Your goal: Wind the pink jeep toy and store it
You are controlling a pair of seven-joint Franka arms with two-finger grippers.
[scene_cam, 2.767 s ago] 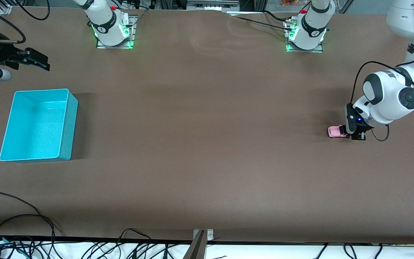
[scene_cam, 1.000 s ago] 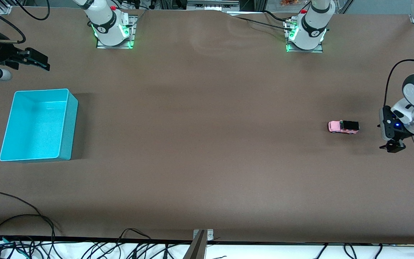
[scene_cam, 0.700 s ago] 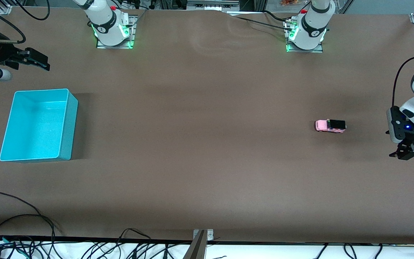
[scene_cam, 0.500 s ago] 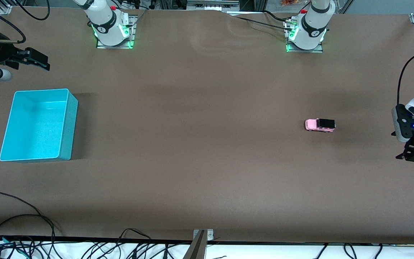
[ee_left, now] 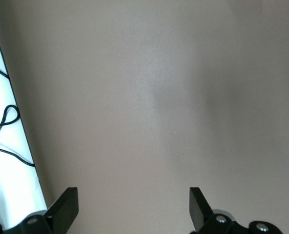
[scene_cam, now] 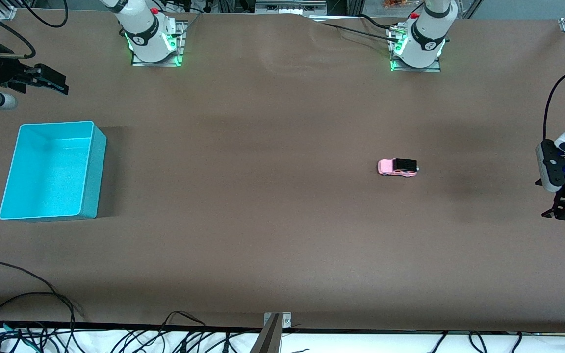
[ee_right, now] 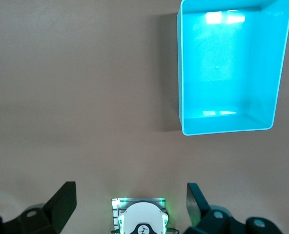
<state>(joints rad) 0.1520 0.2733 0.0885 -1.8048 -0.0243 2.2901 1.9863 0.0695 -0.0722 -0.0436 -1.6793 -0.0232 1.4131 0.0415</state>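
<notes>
Car: pink jeep toy [scene_cam: 398, 167] alone on brown table [scene_cam: 272, 220].
Bin: turquoise bin [scene_cam: 49, 169], right arm's end.
Left gripper [scene_cam: 563, 210]: open, empty.
Right gripper [scene_cam: 49, 83]: open, waiting.

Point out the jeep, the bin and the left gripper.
jeep [scene_cam: 398, 167], front view, on its body where pink meets the black roof.
bin [scene_cam: 90, 172], front view, on its wall toward the jeep.
left gripper [scene_cam: 563, 210], front view, midway between its open fingertips.
</notes>
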